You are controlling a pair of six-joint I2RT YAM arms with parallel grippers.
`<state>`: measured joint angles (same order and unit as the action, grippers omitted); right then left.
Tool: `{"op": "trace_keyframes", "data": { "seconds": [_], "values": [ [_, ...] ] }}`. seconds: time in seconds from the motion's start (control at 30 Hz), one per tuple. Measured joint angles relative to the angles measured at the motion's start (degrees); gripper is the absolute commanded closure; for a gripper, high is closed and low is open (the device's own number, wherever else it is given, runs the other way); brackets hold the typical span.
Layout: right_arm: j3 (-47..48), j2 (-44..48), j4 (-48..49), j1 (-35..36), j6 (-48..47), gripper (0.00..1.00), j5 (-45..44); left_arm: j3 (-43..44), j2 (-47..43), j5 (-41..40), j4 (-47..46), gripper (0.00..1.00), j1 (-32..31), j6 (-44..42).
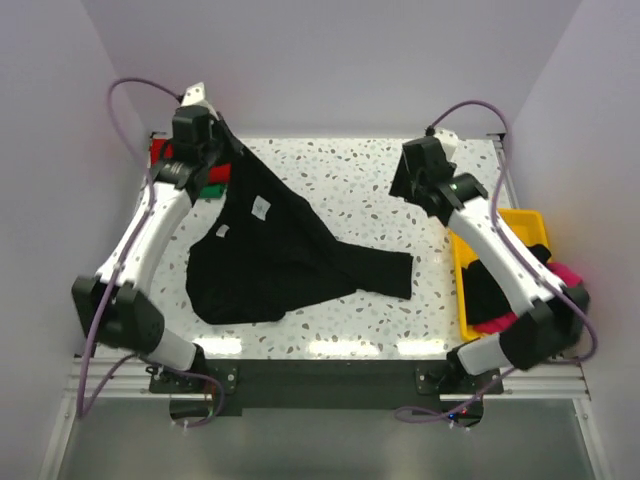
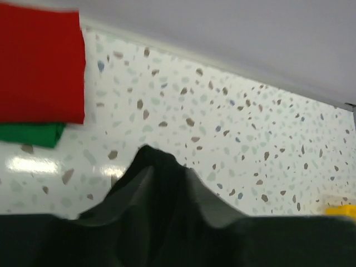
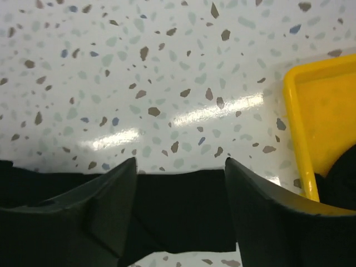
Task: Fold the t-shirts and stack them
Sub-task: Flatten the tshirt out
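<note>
One black t-shirt (image 1: 270, 270) is pinched by the left gripper (image 1: 218, 155), apparently for spreading; the right gripper (image 3: 179, 167) is parted and empty, and the shirt's free end must be grasped next.

left fingers (image 2: 167, 189) pinched together, right fingers (image 3: 111, 200) spread, arms (image 1: 150, 230) extended forward

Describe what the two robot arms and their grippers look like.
The left arm and right arm have glossy white link shells with bulky black joint housings and black bases. A thin purple cable loops from each wrist down to its base. The right gripper has two broad, matte black wedge-shaped fingers.
</note>
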<state>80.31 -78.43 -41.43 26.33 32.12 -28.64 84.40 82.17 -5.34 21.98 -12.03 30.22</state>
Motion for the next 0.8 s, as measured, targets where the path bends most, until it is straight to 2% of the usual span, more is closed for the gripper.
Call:
{"op": "trace_keyframes", "data": {
  "seconds": [0.07,0.1,0.2,0.3,0.47,0.63,0.8],
  "values": [
    [2.2,-8.1,0.4,-3.8,-0.4,0.20,3.3,-0.1,8.2,3.6,0.0,0.47,2.5,1.0],
    [2.4,-10.6,0.5,-5.0,-0.6,0.19,4.6,-0.9,10.7,5.2,-0.1,0.36,3.7,1.7],
    [-0.9,-11.0,2.1,-6.2,-0.9,0.18,7.8,-6.9,10.4,7.5,-0.9,0.28,6.5,3.5],
    [-9.2,-4.5,5.4,-4.7,-0.8,0.19,10.6,-15.6,2.6,7.6,-3.6,0.26,7.3,5.6],
    [-24.7,5.2,11.2,3.7,0.3,0.21,10.6,-32.3,-19.4,5.1,-7.7,0.25,6.7,10.0],
    [-35.5,3.9,16.1,12.8,1.8,0.27,10.4,-49.0,-33.5,0.0,-9.0,0.26,6.7,14.8],
    [-36.7,0.5,20.2,15.0,2.1,0.37,10.1,-60.3,-38.1,-4.9,-5.6,0.26,6.7,19.0]
  ]
}}
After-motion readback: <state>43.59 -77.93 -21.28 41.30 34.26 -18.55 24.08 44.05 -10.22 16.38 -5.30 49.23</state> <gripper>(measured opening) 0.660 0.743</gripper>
